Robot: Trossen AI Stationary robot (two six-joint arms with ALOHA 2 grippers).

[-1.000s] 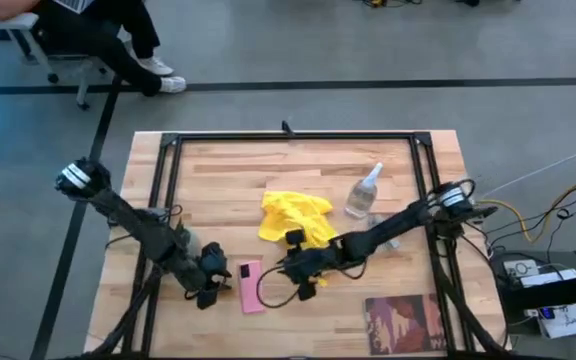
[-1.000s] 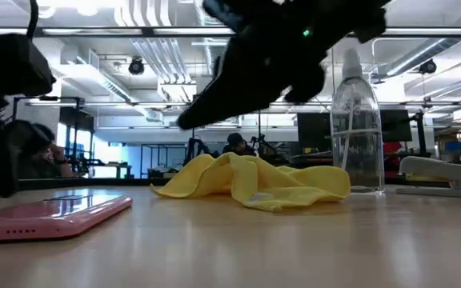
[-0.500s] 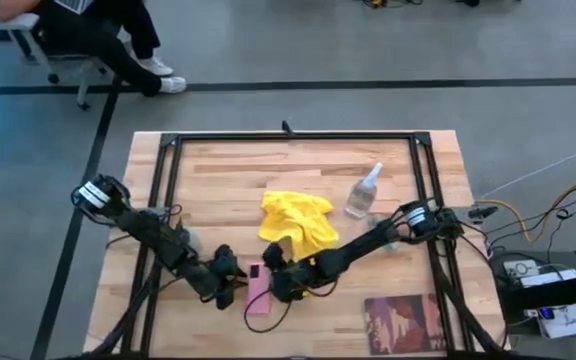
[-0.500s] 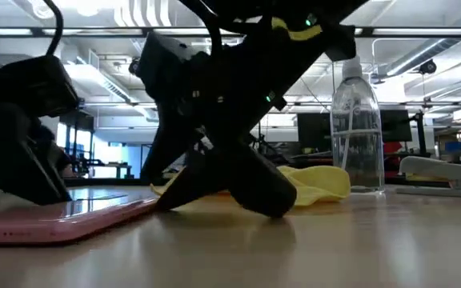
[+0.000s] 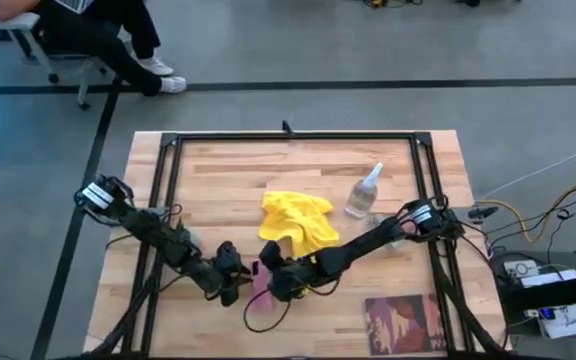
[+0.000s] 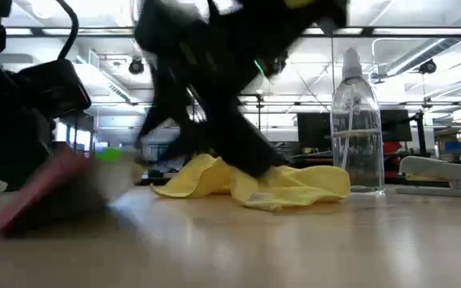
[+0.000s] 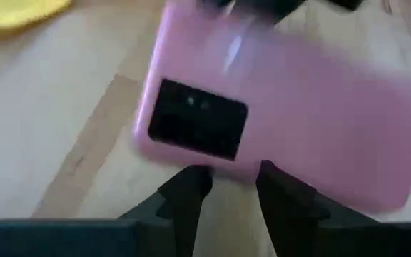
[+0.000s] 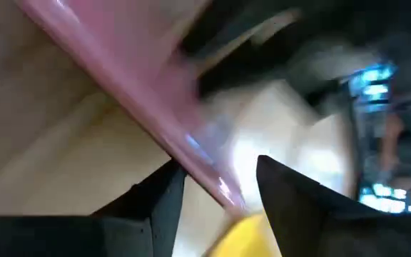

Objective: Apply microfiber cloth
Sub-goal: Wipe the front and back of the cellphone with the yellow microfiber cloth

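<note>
The yellow microfiber cloth [image 5: 296, 220] lies crumpled on the table's middle [image 6: 254, 184], and no gripper touches it. Near the front edge a pink-backed phone [image 5: 261, 283] stands tilted [image 6: 50, 192], its right long edge raised and its left one down. My left gripper [image 5: 236, 285] is open at the phone's left. Its fingertips [image 7: 191, 178] reach the lower long edge, below the black camera block [image 7: 198, 118]. My right gripper [image 5: 268, 280] is at the phone's right. It is open, with the raised edge between its fingers. My left gripper comes level from the table's left, with both fingertips at the phone's lower long edge [image 7: 227, 165]. I cannot tell whether they touch it. My right gripper has the phone's raised long edge [image 8: 209, 175] between its two spread fingers, coming low from the table's right. Blur hides which finger the edge rests on.
A clear spray bottle [image 5: 364, 192] stands upright right of the cloth [image 6: 357, 136]. A dark red booklet [image 5: 403, 322] lies at the front right. A black frame rail [image 5: 288, 138] runs around the tabletop. A person sits beyond the far left corner [image 5: 98, 35].
My right gripper has gone left and down from beside the cloth to the phone's right edge. My left gripper has moved right, up to the phone's left edge. The phone lay flat half a second ago. Now its right long edge has tipped up while the left one stays on the table.
</note>
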